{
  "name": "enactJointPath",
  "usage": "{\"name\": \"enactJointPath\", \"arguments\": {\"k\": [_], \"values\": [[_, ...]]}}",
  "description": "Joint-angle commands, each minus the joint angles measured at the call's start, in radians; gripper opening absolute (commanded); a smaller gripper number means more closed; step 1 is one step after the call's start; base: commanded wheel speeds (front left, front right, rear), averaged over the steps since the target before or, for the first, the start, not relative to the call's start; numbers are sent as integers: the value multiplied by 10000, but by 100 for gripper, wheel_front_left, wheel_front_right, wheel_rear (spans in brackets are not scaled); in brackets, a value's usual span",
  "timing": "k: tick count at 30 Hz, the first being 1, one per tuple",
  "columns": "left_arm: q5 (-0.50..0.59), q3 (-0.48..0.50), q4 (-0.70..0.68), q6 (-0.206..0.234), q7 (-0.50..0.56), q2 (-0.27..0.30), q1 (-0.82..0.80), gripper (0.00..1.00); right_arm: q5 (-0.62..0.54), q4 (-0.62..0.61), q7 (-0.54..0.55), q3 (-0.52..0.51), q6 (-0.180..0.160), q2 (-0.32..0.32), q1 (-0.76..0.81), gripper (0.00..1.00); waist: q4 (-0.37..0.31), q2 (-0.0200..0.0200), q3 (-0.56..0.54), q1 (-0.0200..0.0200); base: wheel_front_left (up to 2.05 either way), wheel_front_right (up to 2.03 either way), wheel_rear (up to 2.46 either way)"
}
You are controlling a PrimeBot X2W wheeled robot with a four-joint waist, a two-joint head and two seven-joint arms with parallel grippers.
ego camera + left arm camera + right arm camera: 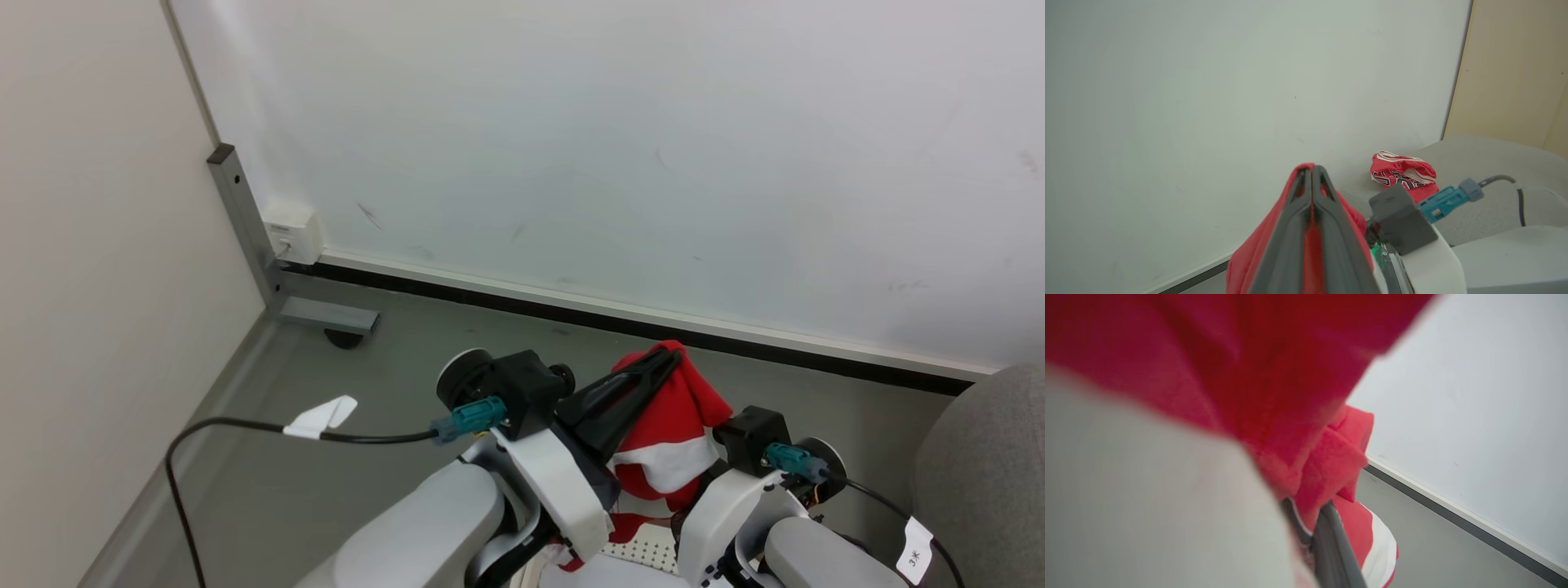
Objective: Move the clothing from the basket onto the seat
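Two walls meet in a corner: a cream wall point(98, 245) on the left and a white wall point(612, 147) ahead, with a dark strip along its bottom. The floor point(326, 506) is plain grey. A metal post point(245, 220) stands in the corner with a small white box point(292, 237) on it. A black cable point(229, 425) with a white tag loops over the floor.

The grey seat point(980, 474) is at the right. A crumpled red garment with black-and-white marks point(1402, 173) lies on it.

A small bit of the white basket point(649, 549) with little holes shows low between the arms. What is inside is hard to tell.

The left gripper point(668, 358) is pressed together, pinching a red garment with white trim point(673, 425) and holding it up above the basket. The right gripper point(1310, 512) is closed too, nipping the same cloth lower down.
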Motion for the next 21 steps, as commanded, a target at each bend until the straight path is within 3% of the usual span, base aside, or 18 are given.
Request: {"name": "enactJointPath", "arguments": {"k": [1,21], "values": [[-36,63,6,29,-56,103,-71,0,86,-107,-69,-78,-23,-74,-21,0,-58,0,13,0,0,0,0],[-176,236,270,231,-115,320,211,0,-628,-1183,-72,-1458,-23,-220,764,0,-620,0,5,0,0,0,0]]}}
